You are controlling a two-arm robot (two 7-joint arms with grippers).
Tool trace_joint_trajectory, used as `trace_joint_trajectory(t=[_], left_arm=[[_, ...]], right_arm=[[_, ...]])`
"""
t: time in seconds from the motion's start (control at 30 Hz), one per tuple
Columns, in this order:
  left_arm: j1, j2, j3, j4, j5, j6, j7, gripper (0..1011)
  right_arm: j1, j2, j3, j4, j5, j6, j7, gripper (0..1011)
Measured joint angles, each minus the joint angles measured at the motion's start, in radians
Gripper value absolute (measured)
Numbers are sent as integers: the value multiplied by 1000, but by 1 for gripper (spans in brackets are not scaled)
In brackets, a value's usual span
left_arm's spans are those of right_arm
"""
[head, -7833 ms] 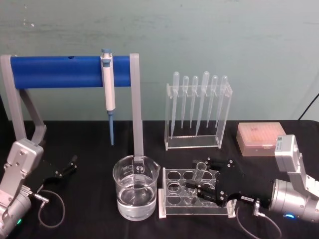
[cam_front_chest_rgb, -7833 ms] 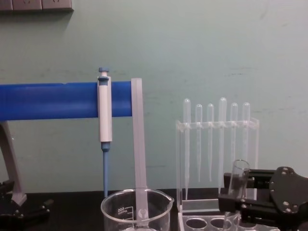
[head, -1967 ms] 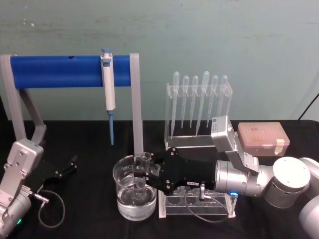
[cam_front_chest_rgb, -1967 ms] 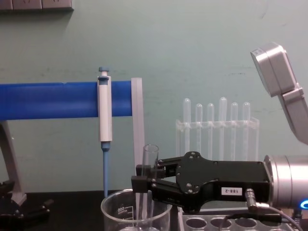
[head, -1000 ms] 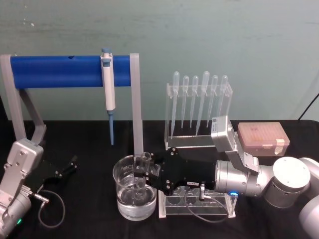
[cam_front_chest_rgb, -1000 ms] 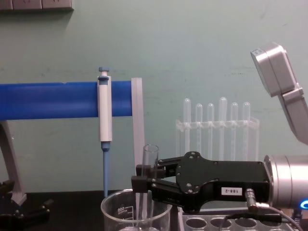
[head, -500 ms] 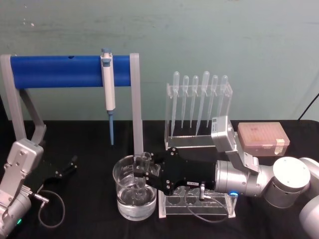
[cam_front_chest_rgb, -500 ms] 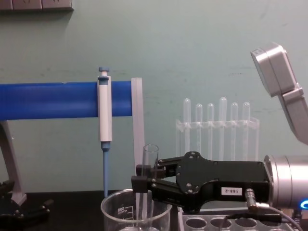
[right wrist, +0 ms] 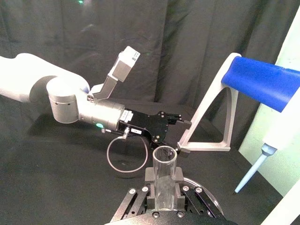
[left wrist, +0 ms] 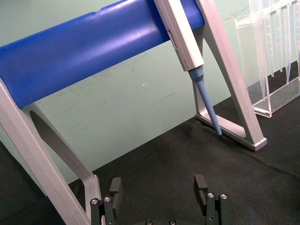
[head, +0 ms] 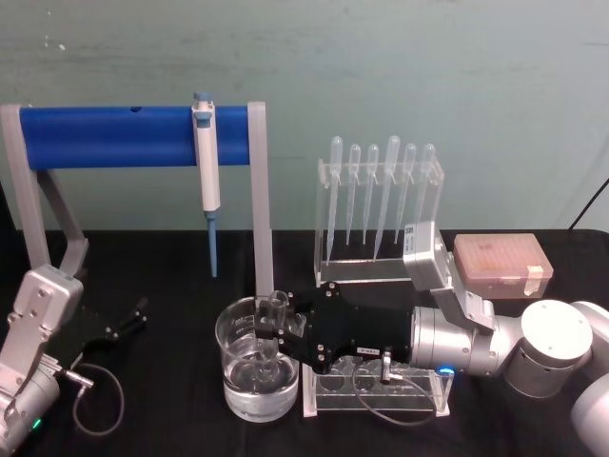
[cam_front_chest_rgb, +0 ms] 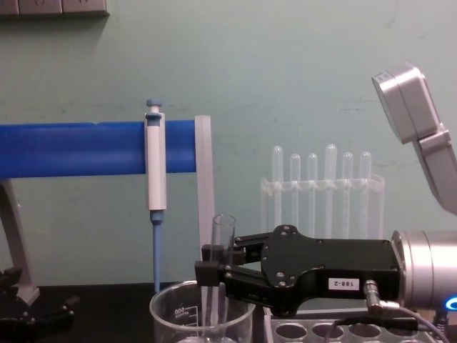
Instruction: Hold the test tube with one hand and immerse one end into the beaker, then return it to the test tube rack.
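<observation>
Clamping the test tube [cam_front_chest_rgb: 223, 232] upright, the right gripper [cam_front_chest_rgb: 211, 261] holds its bottom inside the beaker [cam_front_chest_rgb: 175, 314].

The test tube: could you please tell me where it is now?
Centre-left in the chest view, the test tube stands upright in the right tool, its lower end inside the beaker.

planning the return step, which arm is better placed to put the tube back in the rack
Right. The right gripper holds the test tube upright in the beaker, the test tube rack just beside it. The left gripper sits open far to the left.
</observation>
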Motion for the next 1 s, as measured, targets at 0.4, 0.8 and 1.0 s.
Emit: trace_joint_trajectory(t=[0.4,0.8,1.0], left_arm=[[0,0,0,0,0,0,0,1000],[0,0,0,0,0,0,0,1000],[0,0,0,0,0,0,0,1000]], right_arm=[[0,0,0,0,0,0,0,224],[0,0,0,0,0,0,0,224],[0,0,0,0,0,0,0,225]])
